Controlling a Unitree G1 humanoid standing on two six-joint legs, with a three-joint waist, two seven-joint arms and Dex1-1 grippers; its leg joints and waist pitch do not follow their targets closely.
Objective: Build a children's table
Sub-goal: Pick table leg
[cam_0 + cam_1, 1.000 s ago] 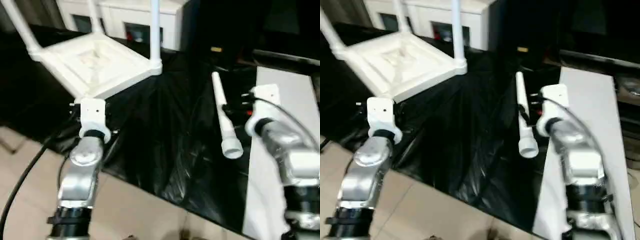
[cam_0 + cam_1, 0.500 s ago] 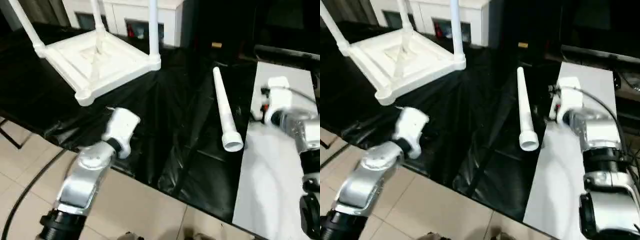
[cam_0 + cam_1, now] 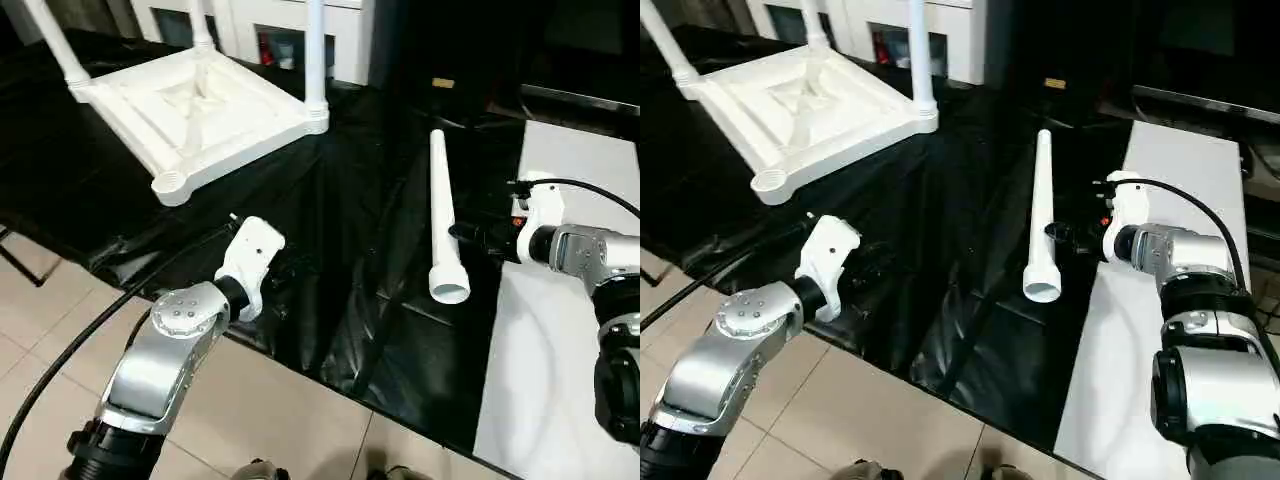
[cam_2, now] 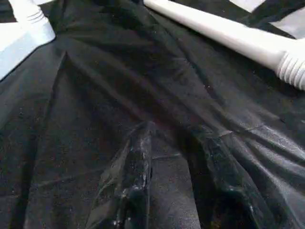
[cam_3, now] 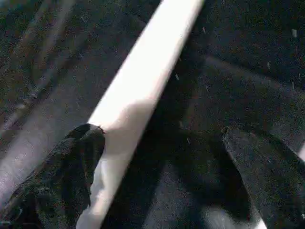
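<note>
While the upturned tabletop lies on the black sheet with three legs seated and cut off above, its near socket is empty. Loose leg: a roll is risked if nudged off-centre by the right gripper, jaws spread wide, nothing held. Left gripper: jaws mostly closed, nothing held.

Tabletop: white plastic, ribbed underside, three white legs fitted. Loose leg: white, ridged banding at the wide end. Table covering: glossy black sheet, creased. Flat board: white. Cabinet: white, dark door panes, a red item inside, possibly. Forearms: silver, white wrist housings. Right gripper: black fingers. Floor: beige tiles.
</note>
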